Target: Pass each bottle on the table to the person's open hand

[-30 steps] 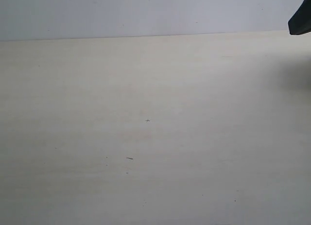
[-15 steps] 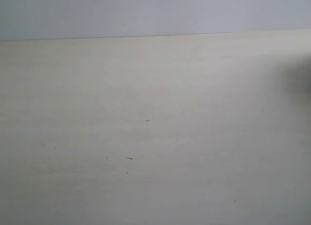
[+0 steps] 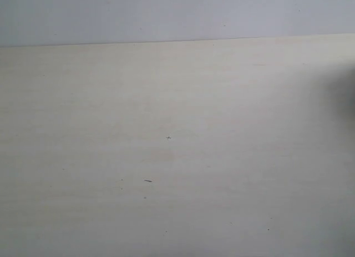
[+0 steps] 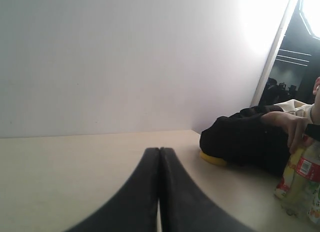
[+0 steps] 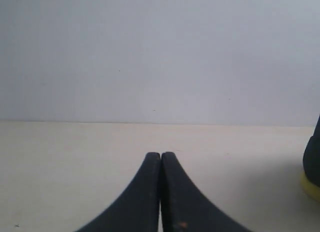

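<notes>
The table (image 3: pixel 177 112) is a pale beige surface with a few dark specks, and no bottle or gripper shows in the exterior view. In the left wrist view, my left gripper (image 4: pixel 160 150) is shut with nothing between its fingers. Far off to one side, a person's hand (image 4: pixel 292 128) rests on a clear bottle with a red label (image 4: pixel 301 173); the bottle is cut off by the frame edge. My right gripper (image 5: pixel 160 154) is shut and empty, well above bare table.
A bulky black shape (image 4: pixel 245 139) with a yellow piece (image 4: pixel 212 159) under it lies on the table beside the person's hand. The right wrist view catches a similar dark and yellow edge (image 5: pixel 312 184). A plain pale wall (image 3: pixel 166 13) backs the table.
The dark arm part at the upper right corner of the exterior view has left the frame. Nothing else on the table has moved.
</notes>
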`<action>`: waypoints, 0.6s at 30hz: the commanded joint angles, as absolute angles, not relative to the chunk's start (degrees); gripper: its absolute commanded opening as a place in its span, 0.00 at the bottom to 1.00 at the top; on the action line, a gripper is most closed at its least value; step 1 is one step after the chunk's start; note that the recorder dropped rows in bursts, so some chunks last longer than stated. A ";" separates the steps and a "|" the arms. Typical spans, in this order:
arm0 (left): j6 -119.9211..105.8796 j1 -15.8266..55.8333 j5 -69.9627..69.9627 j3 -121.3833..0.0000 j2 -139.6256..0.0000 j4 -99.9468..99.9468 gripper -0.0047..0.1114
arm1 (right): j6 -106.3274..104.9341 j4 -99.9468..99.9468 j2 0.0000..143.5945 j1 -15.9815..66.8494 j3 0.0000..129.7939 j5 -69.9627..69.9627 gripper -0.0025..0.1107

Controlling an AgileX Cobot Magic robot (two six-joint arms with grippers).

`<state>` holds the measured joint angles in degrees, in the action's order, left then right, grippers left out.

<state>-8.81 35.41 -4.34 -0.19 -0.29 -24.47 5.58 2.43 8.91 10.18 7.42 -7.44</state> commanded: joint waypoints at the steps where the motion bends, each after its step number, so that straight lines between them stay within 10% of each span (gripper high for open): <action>1: -8.62 35.41 -4.50 0.00 0.00 -24.22 0.04 | 5.24 3.59 3.71 9.87 2.40 -4.56 0.02; 18: -8.62 35.41 -4.50 0.00 0.00 -24.22 0.04 | 5.68 3.33 0.00 6.85 0.00 -4.99 0.02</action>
<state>-8.81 35.41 -4.34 -0.19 -0.29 -24.47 5.58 2.87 0.37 7.15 0.28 -5.36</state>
